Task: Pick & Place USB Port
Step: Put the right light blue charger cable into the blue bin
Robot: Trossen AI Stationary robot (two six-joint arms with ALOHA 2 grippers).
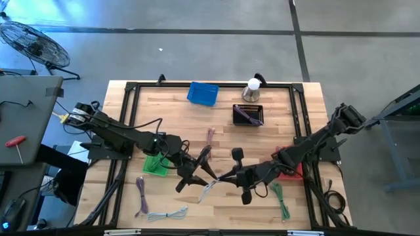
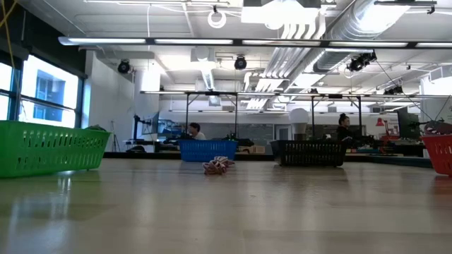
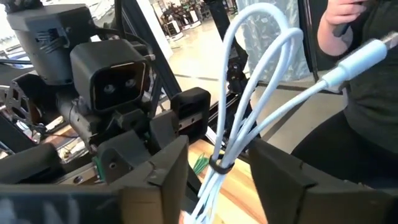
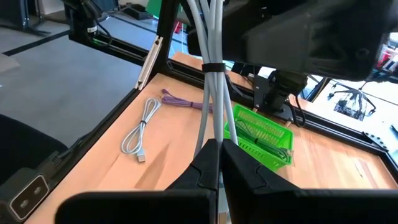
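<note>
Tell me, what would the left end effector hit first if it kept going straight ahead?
The white cable bundle, which sits between the fingers of the left end effector. Just beyond, probably the right end effector gripping that bundle, though depth is unclear.

Left arm (image 1: 125,136): dark, jointed segments, boxy black housings, black cabling looped beside it, yellow-and-white tag near its base. Right arm (image 1: 315,141): matching dark build, blocky wrist, red basket beneath it. Left gripper (image 3: 214,180): two broad matte-black angular fingers. Right gripper (image 4: 219,168): two dark tapering fingers.
</note>
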